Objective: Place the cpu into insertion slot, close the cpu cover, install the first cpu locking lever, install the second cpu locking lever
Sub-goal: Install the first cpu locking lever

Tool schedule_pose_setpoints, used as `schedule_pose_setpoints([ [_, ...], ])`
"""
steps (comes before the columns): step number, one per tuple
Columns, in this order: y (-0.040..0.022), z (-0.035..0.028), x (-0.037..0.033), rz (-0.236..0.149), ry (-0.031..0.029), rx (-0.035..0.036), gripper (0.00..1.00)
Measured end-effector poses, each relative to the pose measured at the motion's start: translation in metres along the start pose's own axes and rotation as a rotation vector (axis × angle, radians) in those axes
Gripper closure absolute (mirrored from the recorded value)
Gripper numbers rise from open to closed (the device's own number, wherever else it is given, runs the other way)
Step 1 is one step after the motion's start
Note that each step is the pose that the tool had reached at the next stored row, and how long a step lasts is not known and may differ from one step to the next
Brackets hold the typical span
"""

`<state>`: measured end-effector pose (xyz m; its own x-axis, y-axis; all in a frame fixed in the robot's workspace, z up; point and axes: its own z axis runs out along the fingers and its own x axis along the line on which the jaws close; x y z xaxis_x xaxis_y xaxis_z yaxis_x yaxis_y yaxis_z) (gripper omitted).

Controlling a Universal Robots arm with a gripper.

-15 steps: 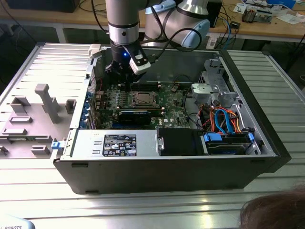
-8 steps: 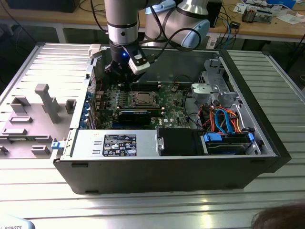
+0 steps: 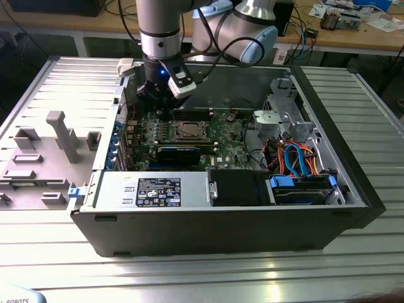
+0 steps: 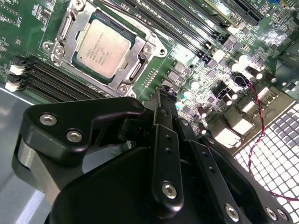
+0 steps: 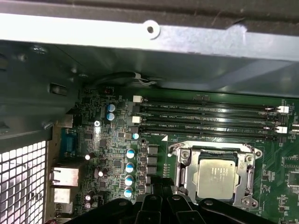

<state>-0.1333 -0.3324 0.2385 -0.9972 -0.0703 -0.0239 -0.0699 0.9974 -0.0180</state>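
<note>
Both wrist views show cpu (image 4: pixel 103 48) seated under cpu cover (image 5: pixel 184 166), pincer (image 4: pixel 164 100) pressed together, empty, beside socket

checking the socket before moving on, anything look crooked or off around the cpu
Nothing stands out. The cpu lies flat and square in the insertion slot, with the cpu cover closed down around it and sitting even in both wrist views. The gripper hangs beside the socket, touching nothing.

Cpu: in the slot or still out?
In. The cpu lies flat inside the slot, with the cover framing it; both wrist views show this.
</note>
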Motion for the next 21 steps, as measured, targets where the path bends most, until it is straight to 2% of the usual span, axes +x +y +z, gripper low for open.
schedule_pose_setpoints([
  [21, 0.001, -0.0003, 0.0145, 0.0, 0.0, 0.0, 0.89],
])
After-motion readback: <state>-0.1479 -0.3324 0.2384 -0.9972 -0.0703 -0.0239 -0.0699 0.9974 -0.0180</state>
